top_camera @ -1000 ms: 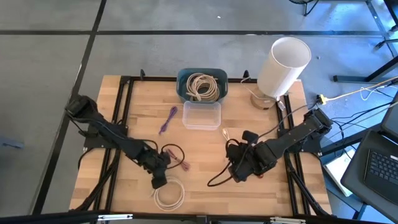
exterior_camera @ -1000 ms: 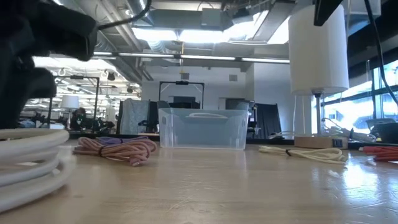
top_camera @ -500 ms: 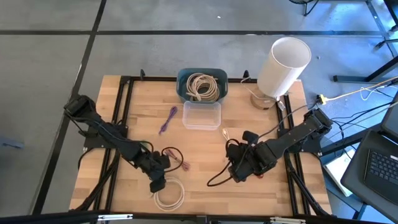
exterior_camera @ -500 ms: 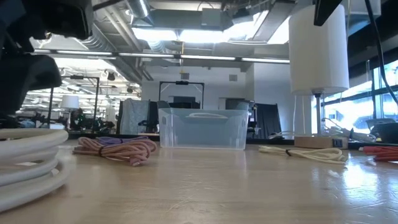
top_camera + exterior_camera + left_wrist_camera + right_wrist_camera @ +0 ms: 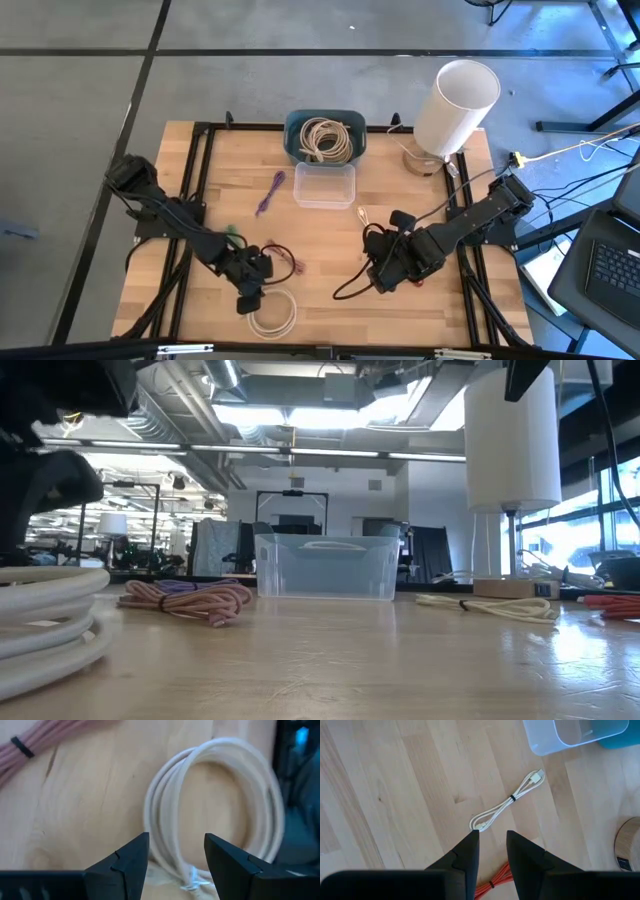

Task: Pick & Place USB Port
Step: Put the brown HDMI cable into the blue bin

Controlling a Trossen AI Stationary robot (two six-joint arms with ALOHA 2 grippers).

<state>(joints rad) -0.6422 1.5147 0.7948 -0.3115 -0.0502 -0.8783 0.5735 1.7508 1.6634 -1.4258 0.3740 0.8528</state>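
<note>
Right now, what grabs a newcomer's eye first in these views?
The tall white lamp at the table's far right corner, then the left gripper, part open, poised over the coiled white cable near the front edge. Mid-table, a clear bin sits against a blue bin full of cable.

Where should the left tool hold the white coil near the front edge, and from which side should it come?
Grip the left arc of the white coil, coming from straight above. The coil lies flat on the table, so one finger can go inside the ring and one outside. The left tool is part open over that arc.
</note>
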